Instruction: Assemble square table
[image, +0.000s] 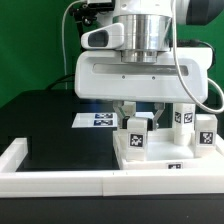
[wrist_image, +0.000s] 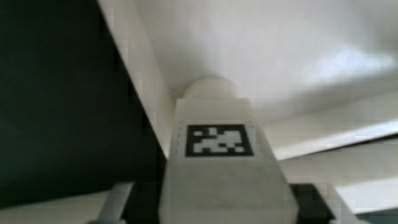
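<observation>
The white square tabletop slab (image: 150, 160) lies on the black surface against the white rim. Two white tagged legs (image: 183, 117) (image: 205, 130) stand upright on its far right side. My gripper (image: 139, 113) hangs over the slab's left part and is shut on a third white tagged leg (image: 138, 134), whose lower end is at the slab. In the wrist view this leg (wrist_image: 217, 140) fills the middle, its tag facing the camera, clamped between my dark fingers (wrist_image: 317, 200). The slab (wrist_image: 302, 70) shows behind it. A fourth leg is out of view.
The marker board (image: 98, 120) lies flat on the black surface behind the slab at the exterior view's left. The long white rim (image: 60, 180) borders the surface at the front and left. A green wall stands behind.
</observation>
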